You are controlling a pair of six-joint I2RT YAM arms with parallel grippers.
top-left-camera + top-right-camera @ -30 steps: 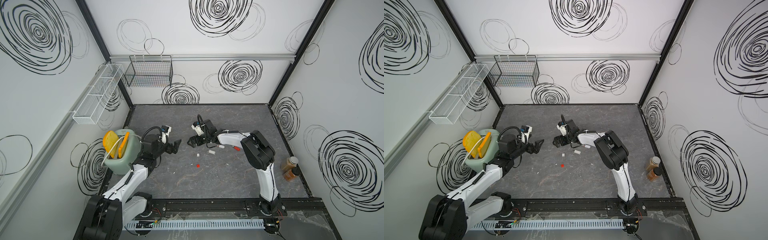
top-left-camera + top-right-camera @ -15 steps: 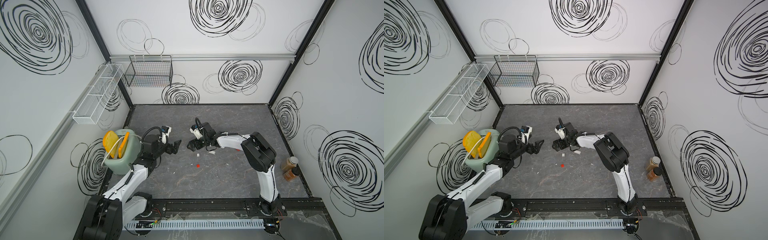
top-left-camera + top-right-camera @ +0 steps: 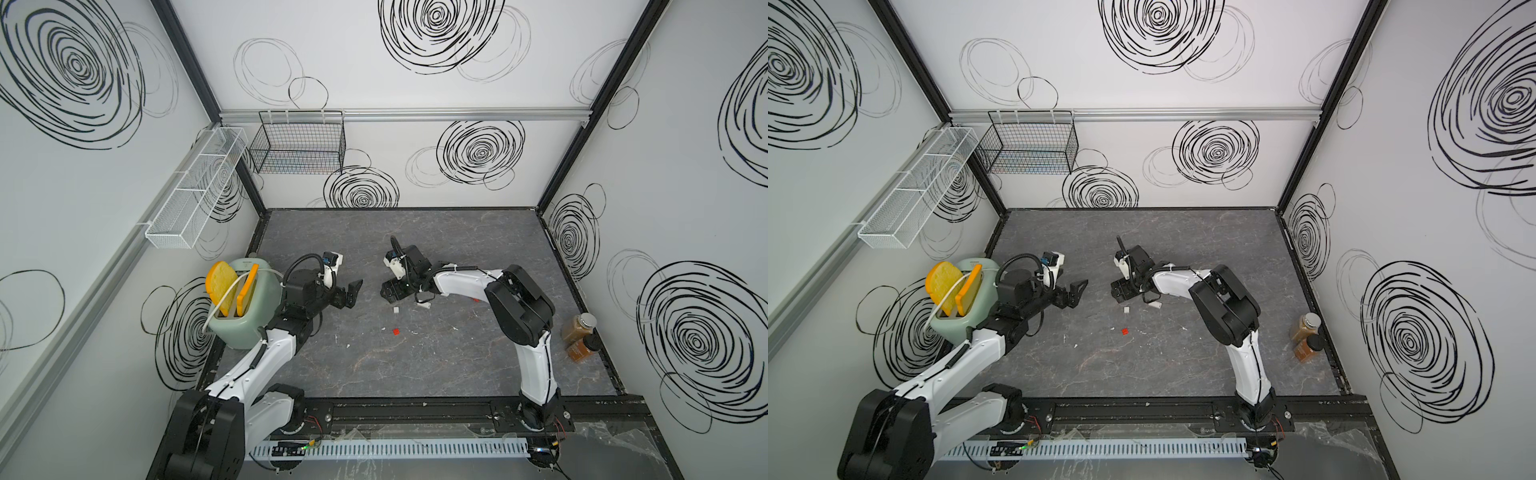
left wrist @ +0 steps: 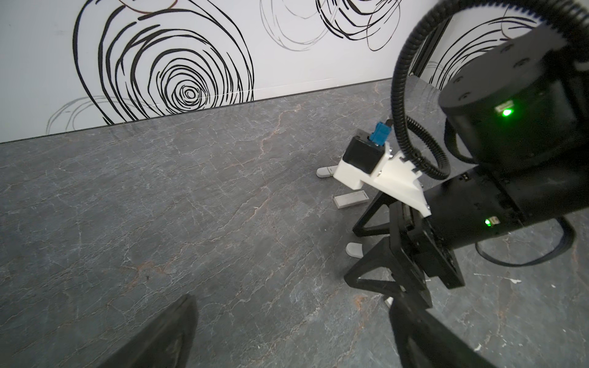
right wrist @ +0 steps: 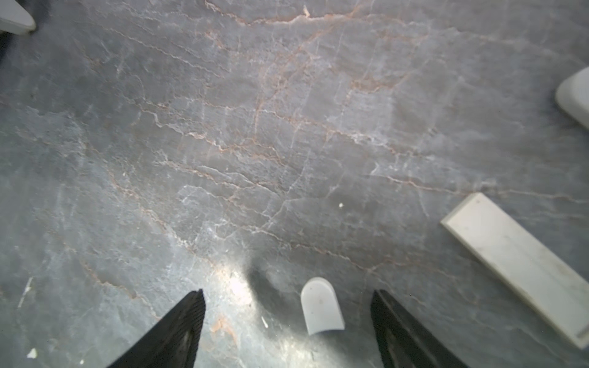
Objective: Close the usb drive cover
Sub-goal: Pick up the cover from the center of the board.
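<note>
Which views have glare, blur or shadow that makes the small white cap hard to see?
Right wrist view: cap sharp, but a bright glare patch and a dark shadow sit on the table right beside it. Left wrist view: even light, cap clear though small. Both top views: evenly lit, cap hidden under the right gripper.

USB drive [image 5: 516, 264]: beside the right gripper [image 5: 287, 293], outside its fingers; one end cut by the frame edge.
Cover [image 5: 322, 306]: between those fingers; partly hidden behind one finger in the left wrist view.
Rounded white piece [image 5: 573, 95]: ahead of that gripper, blurred, mostly out of frame.
Red speck [image 3: 396, 331]: near the right gripper, too small to identify.
</note>
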